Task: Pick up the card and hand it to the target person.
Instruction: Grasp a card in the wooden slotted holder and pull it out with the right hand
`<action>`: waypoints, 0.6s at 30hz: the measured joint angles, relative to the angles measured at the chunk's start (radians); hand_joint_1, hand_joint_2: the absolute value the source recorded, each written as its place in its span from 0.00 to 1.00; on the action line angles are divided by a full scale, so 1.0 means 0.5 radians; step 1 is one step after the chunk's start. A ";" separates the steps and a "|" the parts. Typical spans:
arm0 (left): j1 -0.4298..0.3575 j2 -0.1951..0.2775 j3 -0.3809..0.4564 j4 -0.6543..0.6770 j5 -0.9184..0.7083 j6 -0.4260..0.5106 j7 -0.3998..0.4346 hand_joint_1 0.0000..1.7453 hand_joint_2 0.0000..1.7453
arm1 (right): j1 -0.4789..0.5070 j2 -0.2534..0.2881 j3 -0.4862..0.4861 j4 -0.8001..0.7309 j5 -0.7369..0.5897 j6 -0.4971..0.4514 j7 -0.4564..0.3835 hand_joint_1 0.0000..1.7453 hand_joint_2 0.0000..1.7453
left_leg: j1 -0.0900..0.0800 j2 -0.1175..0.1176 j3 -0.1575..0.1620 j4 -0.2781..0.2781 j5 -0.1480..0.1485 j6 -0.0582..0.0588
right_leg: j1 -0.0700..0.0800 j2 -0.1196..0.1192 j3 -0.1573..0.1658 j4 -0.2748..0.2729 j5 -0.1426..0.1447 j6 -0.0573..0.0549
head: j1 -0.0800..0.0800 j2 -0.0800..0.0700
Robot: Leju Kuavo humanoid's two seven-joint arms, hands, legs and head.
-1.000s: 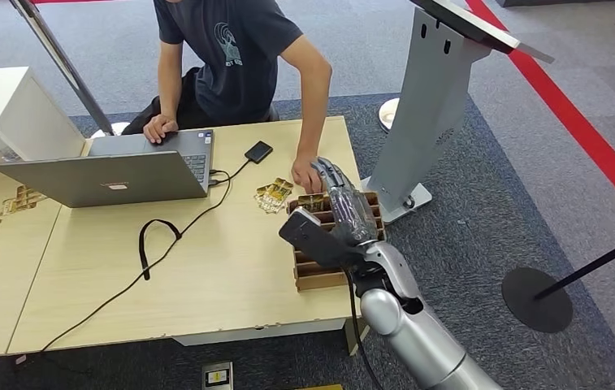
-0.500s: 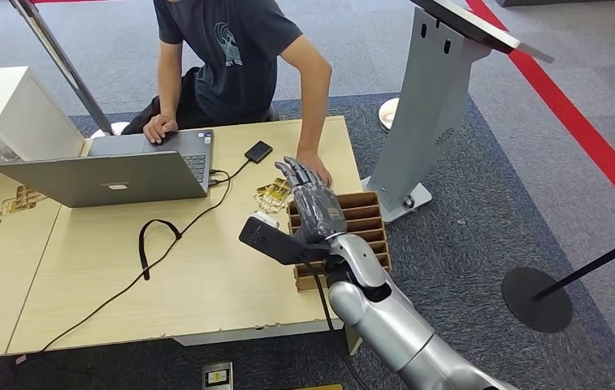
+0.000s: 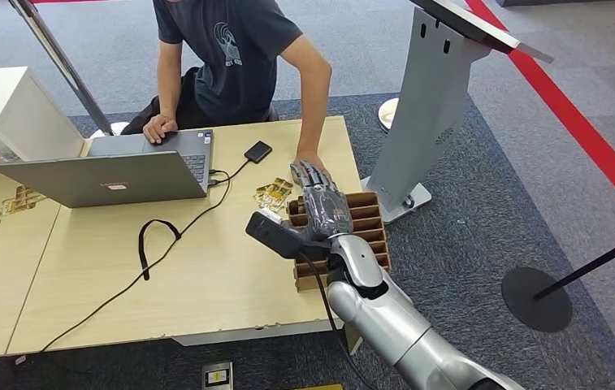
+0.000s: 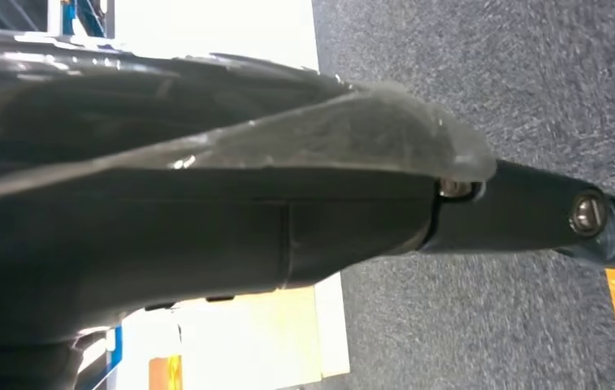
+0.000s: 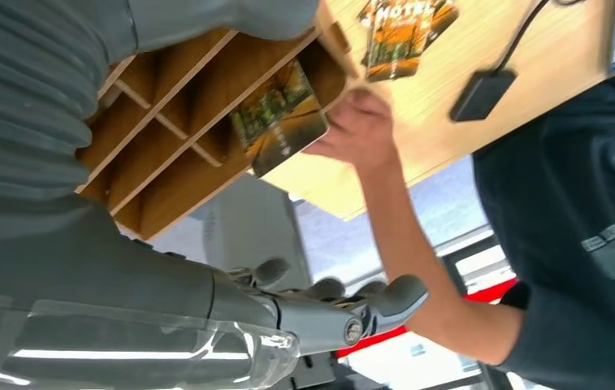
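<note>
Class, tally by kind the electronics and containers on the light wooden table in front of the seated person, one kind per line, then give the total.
Laptop: 1
Small black device on a cable: 1
Brown slotted card holder: 1
Total: 3

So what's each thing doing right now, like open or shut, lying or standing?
Laptop: lid open.
Card: standing in the wooden rack's end slot.
Loose cards: lying flat on the table.
Right hand: open over the rack, holding nothing.
Person's hand: beside the rack.
</note>
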 joint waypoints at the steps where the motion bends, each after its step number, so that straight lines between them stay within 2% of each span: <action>1: 0.000 0.000 0.000 0.000 0.000 0.000 0.000 0.00 0.00 | 0.000 -0.002 -0.001 0.007 0.007 -0.007 0.006 0.30 1.00 | 0.000 0.000 0.000 0.000 0.000 0.000 | 0.000 0.000 0.000 0.000 0.000 0.000 | 0.000 0.000; 13: 0.004 0.000 -0.001 0.000 -0.017 0.000 -0.011 0.00 0.00 | 0.000 -0.010 -0.039 0.036 0.169 -0.134 0.011 0.28 1.00 | 0.000 0.000 0.000 0.000 0.000 0.000 | 0.000 0.000 0.000 0.000 0.000 0.000 | 0.000 0.000; 18: 0.004 0.000 -0.001 0.000 -0.034 -0.003 -0.019 0.00 0.00 | -0.001 -0.007 -0.039 0.031 0.205 -0.133 0.009 0.31 1.00 | 0.000 0.000 0.000 0.000 0.000 0.000 | 0.000 0.000 0.000 0.000 0.000 0.000 | 0.000 0.000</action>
